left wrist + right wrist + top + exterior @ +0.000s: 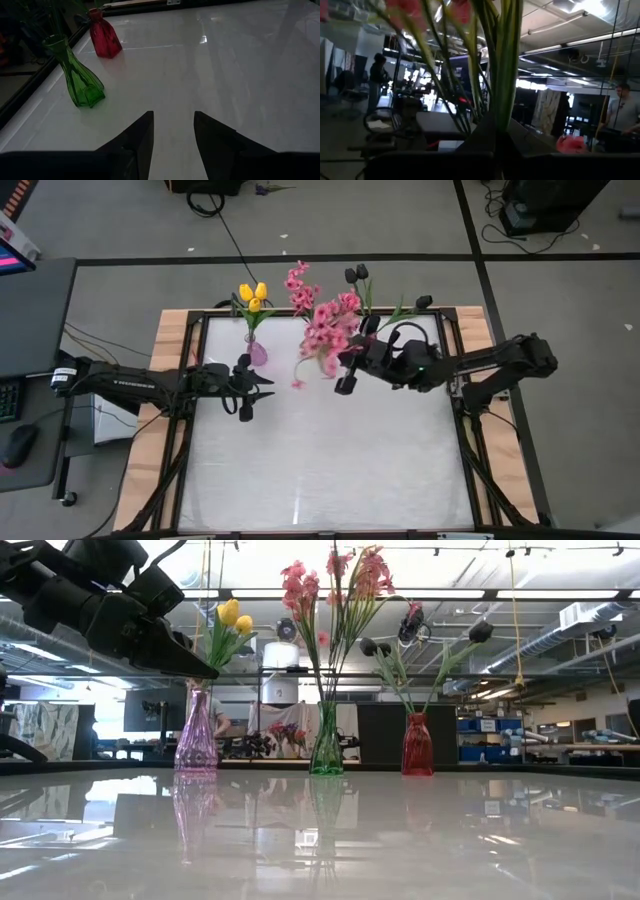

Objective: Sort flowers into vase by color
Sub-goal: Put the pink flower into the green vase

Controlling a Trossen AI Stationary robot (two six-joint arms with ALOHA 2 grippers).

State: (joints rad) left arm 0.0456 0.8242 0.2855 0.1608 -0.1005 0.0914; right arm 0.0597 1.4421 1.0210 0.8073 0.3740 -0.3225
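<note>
Sorting looks nearly done: yellow tulips (232,616) fill the purple vase (195,736), dark tulips (425,640) the red vase (417,746), while the right end effector (345,370), clamped on pink stems (505,65), holds them above the green vase (326,745); the left end effector (252,388) hovers half-open, empty

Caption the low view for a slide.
Three vases in a row: purple with yellow tulips, green with pink blossoms, red with dark tulips.

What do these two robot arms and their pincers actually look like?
Both are slim, black, jointed arms. The left arm carries a white label with small lettering, and black cables loop over the right arm. The left gripper ends in two flat, dark fingers tapering to points; the right gripper is equally dark.
</note>
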